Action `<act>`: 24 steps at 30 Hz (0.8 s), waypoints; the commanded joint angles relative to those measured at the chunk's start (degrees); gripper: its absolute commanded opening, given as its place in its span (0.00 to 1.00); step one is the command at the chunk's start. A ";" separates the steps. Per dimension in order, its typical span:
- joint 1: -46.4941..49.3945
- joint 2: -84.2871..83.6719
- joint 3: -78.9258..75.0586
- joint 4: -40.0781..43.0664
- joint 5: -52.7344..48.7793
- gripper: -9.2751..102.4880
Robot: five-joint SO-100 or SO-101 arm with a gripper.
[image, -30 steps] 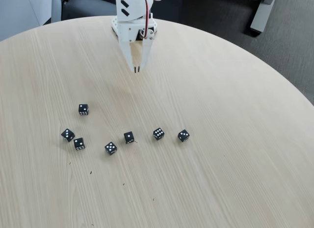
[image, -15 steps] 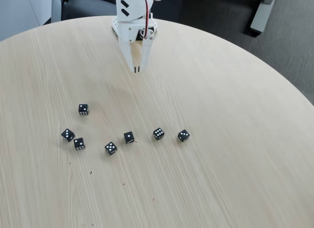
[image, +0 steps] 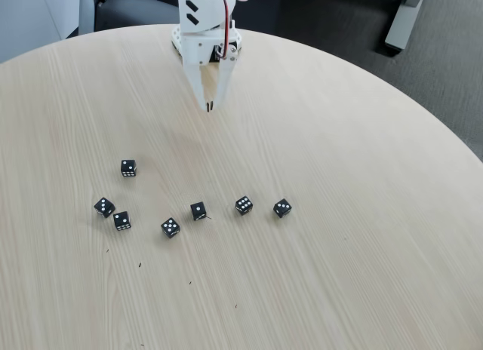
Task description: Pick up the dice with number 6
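I hold my white two-finger gripper [image: 210, 106] closed and empty near the far edge of the round pale wood table [image: 362, 176], since the small black six-pip die [image: 243, 205] lies untouched toward the near edge.

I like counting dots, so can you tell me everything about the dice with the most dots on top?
The dice with number 6 is a small black cube with white pips, and its top face looks crowded with about six, though they are tiny here. It looks like hard plastic. It sits flat on the pale wooden table, slightly turned, second from the right in the loose row of dice. Nothing touches it; its neighbours stand apart. The white gripper hangs far behind it, fingers nearly together.
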 commanded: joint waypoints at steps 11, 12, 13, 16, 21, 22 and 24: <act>0.70 -27.69 -10.46 -1.58 4.57 0.09; 0.70 -31.90 -12.74 -2.64 6.15 0.09; 0.70 -35.77 -15.29 -3.87 7.73 0.09; 0.70 -44.82 -23.82 -7.38 13.36 0.09; 0.70 -52.29 -37.71 -8.00 18.02 0.08; 0.70 -52.91 -40.08 -7.91 18.54 0.08; 0.62 -54.14 -44.65 -7.73 19.51 0.08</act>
